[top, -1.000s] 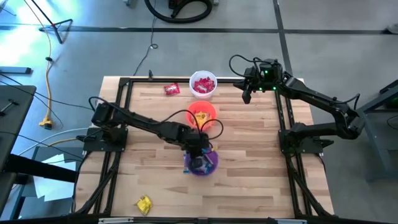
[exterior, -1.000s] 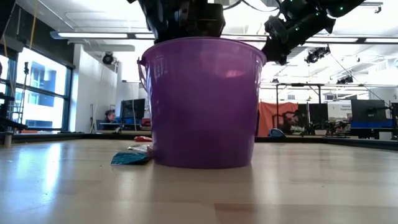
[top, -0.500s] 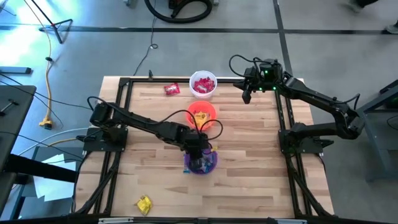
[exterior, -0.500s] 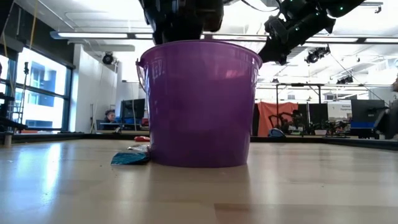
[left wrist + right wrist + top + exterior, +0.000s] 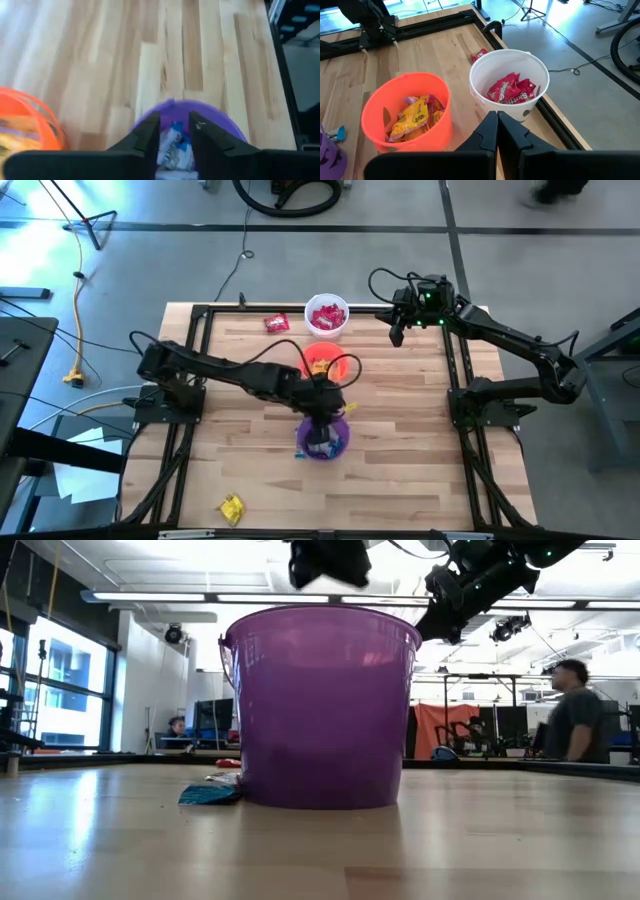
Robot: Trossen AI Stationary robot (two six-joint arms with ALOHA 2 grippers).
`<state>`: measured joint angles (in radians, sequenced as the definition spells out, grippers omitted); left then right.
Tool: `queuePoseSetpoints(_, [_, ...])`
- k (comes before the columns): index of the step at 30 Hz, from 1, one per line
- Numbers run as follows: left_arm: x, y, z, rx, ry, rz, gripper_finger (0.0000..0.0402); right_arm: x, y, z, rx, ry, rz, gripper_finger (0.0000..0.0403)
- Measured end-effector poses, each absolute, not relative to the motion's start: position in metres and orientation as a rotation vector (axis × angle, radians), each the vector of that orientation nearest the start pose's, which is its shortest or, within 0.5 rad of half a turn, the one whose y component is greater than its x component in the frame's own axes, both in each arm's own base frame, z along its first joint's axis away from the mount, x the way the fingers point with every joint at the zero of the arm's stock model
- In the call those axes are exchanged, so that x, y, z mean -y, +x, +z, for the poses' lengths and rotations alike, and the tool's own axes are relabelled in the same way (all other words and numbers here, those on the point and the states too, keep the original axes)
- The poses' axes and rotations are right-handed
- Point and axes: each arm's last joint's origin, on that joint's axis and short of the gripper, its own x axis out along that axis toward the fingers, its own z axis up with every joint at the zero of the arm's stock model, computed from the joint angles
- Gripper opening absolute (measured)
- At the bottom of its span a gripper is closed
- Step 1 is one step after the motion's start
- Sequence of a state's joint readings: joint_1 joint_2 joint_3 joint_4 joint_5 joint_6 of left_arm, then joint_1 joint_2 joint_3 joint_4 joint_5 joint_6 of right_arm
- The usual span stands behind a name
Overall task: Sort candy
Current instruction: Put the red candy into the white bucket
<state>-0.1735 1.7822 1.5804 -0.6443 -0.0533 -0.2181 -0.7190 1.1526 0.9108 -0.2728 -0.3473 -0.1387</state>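
The high view looks straight down on the whole wooden table (image 5: 400,420) from well above. The low view sits at tabletop height, close against the purple cup (image 5: 320,705), facing the room behind. The left wrist view looks down past its fingers (image 5: 150,137) into that cup. The right wrist view looks forward over the orange cup (image 5: 407,112) and white cup (image 5: 510,82).

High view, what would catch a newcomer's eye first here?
Three bright cups in a line down the table's middle: a white cup of red candy at the far edge, an orange cup of yellow candy, then a purple cup with blue-white candy. The left pincer hangs open over the purple cup. One yellow candy lies alone near the front-left corner.
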Motion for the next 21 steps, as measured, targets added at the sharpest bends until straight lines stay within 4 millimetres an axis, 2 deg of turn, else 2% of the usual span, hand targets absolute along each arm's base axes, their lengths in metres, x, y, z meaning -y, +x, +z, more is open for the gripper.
queuePoseSetpoints(6, [0.051, 0.369, 0.326, -0.799, -0.082, 0.008, 0.0009, 0.156, 0.193, 0.297, -0.47, 0.13, -0.33, 0.0])
queuePoseSetpoints(11, [0.032, 0.357, 0.338, -0.775, -0.045, 0.055, 0.0004, 0.155, 0.193, 0.297, -0.473, 0.133, -0.33, 0.0])
queuePoseSetpoints(21, [-0.016, 0.316, 0.336, -0.684, -0.168, 0.186, 0.0, 0.155, 0.192, 0.296, -0.487, 0.144, -0.33, 0.0])
